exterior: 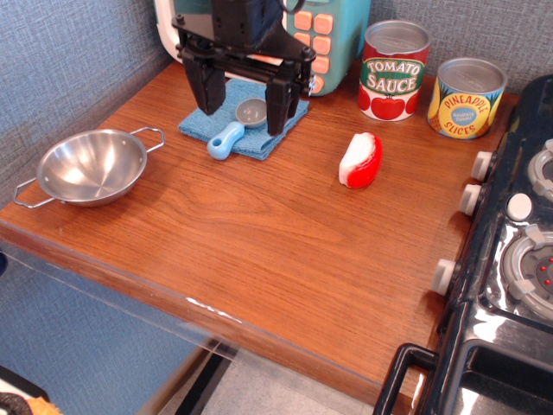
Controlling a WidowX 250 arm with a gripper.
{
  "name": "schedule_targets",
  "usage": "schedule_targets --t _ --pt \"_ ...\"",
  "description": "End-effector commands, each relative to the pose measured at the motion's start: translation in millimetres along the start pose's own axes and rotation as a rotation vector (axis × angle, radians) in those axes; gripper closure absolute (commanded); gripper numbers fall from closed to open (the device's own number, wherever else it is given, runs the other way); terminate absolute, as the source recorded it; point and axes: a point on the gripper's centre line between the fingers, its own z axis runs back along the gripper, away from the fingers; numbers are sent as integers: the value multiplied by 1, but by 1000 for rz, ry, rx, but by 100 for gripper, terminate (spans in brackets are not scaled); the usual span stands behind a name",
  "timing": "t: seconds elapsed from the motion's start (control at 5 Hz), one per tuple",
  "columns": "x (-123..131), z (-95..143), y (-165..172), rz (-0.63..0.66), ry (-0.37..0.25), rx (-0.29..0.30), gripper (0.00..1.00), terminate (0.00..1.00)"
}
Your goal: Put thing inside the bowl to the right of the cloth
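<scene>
The red-and-white toy wedge (pixel 360 161) lies on the wooden table, to the right of the blue cloth (pixel 261 142) and apart from it. The steel bowl (pixel 91 166) stands empty at the left, near the table's front-left corner. My gripper (pixel 242 120) is open and empty. It hangs over the cloth, with its fingers on either side of the blue-handled grey scoop (pixel 224 140) that lies on the cloth. The gripper is well left of the wedge and hides part of the cloth.
A toy microwave (pixel 333 35) stands at the back behind the cloth. A tomato sauce can (pixel 393 69) and a pineapple can (pixel 467 97) stand at the back right. A toy stove (pixel 518 251) borders the table's right side. A grey wall runs along the left.
</scene>
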Motion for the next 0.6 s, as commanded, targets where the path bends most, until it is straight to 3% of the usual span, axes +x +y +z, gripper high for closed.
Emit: schedule_targets --t 0.0,0.2,0.4 --pt "-11 7 10 -66 3 -37 0 0" --pt "-11 7 10 -66 3 -37 0 0" --pt "-11 7 10 -66 3 -37 0 100"
